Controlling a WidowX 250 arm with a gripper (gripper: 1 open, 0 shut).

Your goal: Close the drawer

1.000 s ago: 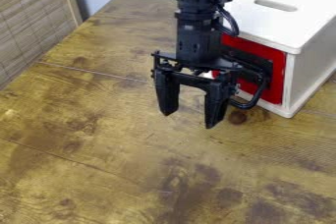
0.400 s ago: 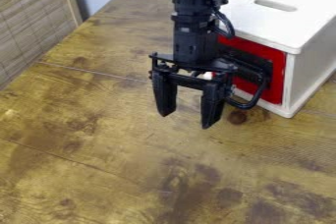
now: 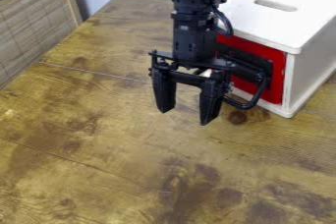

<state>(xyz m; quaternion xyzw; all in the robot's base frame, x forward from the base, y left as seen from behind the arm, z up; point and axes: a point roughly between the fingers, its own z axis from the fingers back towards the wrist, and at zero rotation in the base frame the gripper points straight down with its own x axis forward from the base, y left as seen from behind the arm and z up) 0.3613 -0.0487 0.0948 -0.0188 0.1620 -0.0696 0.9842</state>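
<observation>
camera: drawer [image 3: 252,67] right behind fingers [image 3: 164,94]

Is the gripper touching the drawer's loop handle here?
Cannot tell. In the camera view the gripper hangs open in front of the drawer, overlapping its loop handle; no gap or contact shows plainly.

One drawer [image 3: 252,68], one white box [image 3: 297,33], one hand [image 3: 186,105].

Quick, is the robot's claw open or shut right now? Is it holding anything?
Gripper: open, holding nothing, hanging over the table in front of the red drawer.
</observation>
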